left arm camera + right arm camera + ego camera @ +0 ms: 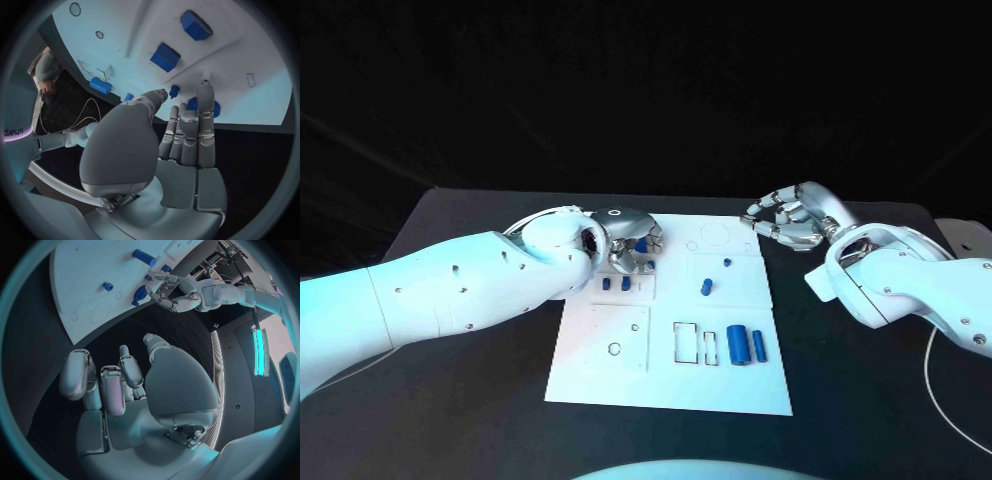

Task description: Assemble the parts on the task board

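Note:
The white task board (pixel 678 388) lies in the middle of the table. My left hand (pixel 626 246) hangs over its far left part with fingers curled. They reach over a blue part (pixel 642 243) that lies on the board (pixel 250 45); in the left wrist view this part (pixel 215 107) shows behind the fingers (pixel 203 107), with nothing between thumb and fingers. Two blue blocks (pixel 616 284) lie just in front of that hand. My right hand (pixel 793 218) hovers off the board's far right corner, fingers curled in and holding nothing.
Two small blue pieces (pixel 708 288) sit near the board's centre. Two blue bars (pixel 746 345) lie at its near right beside rectangular slots (pixel 687 342). A round hole (pixel 615 349) lies near left. Black table (pixel 877 400) surrounds the board.

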